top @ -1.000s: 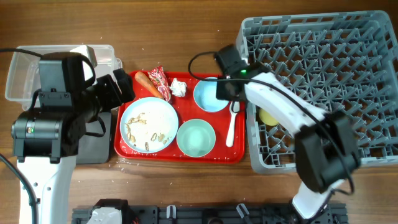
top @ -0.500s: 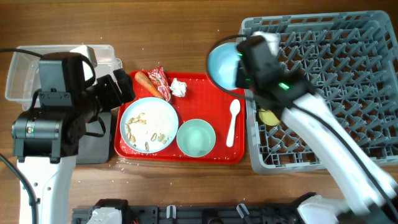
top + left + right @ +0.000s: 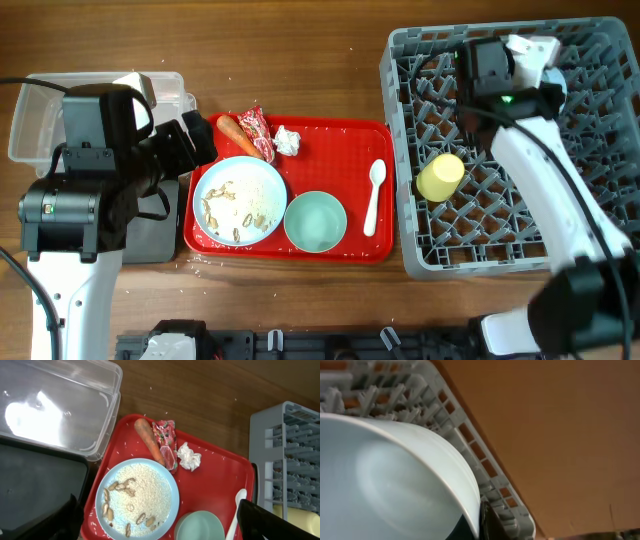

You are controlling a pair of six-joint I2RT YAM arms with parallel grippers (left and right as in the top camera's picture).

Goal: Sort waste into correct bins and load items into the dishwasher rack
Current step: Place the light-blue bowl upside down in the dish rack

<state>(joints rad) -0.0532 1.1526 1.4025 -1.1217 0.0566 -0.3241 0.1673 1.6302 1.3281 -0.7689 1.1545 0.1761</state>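
Our right gripper pinches the pale blue bowl by its rim, above the dishwasher rack, near its far edge. We should lower it tilted between the pegs, then release; left gripper spread wide, empty.

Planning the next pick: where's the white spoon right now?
Overhead, the white spoon lies on the red tray, right side, between the pale green bowl and the dishwasher rack.

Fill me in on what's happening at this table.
The right gripper holds the pale blue bowl by its rim above the far edge of the dishwasher rack; the yellow-green cup lies on the rack's left side. The left gripper hangs open beside the red tray, holding nothing. On the tray: the plate with rice scraps, the green bowl, the spoon, the carrot piece, the wrapper and the tissue.
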